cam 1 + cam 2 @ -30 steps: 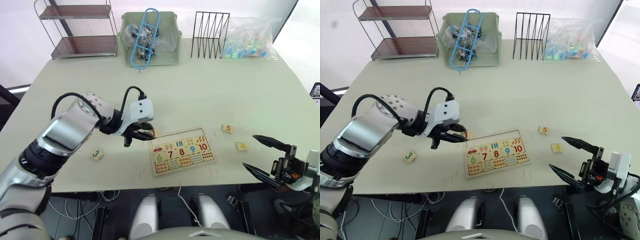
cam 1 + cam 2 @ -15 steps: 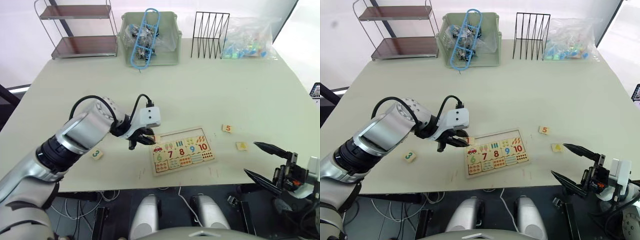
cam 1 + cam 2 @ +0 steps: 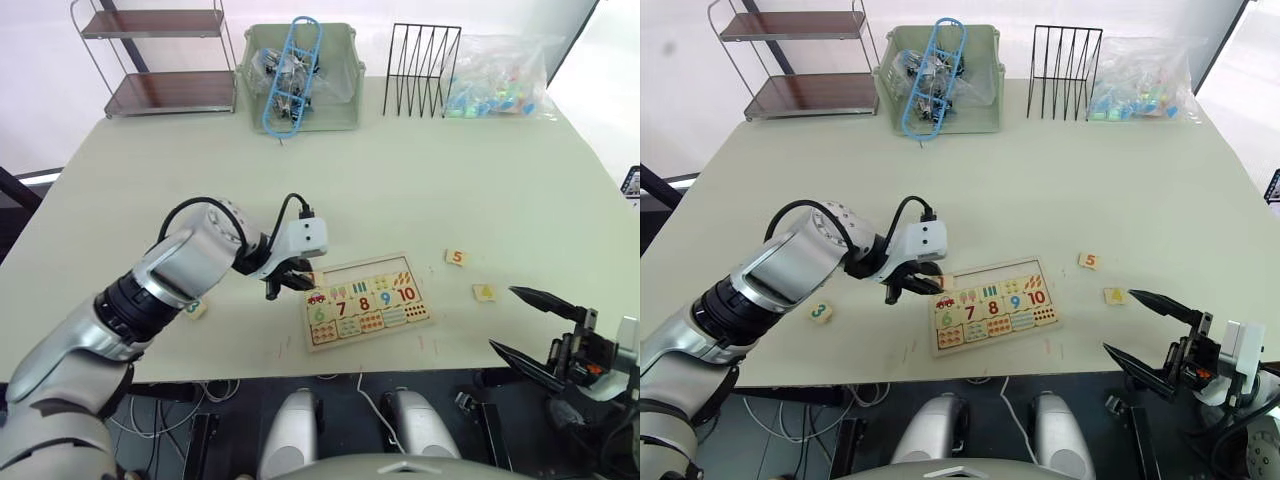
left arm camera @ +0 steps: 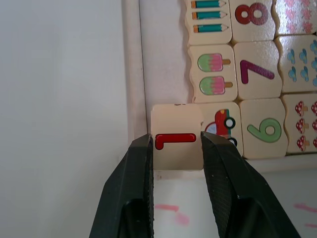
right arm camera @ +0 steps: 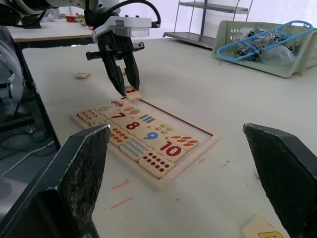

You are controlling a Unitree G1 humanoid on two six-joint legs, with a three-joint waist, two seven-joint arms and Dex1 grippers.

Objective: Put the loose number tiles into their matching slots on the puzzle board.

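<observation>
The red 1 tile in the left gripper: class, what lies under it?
The 1 tile sits between the left gripper fingers, over the puzzle board corner rim. Beside it lie the car picture and 6. What is directly beneath is covered.

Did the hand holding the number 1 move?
Yes. The left hand with the 1 tile went rightward, closer to the puzzle board, reaching its corner.

Both head eyes are looking down over the table [image 3: 420, 190]; wrist cameras are sitting close, sharing the puzzle board [image 4: 132, 74].
</observation>
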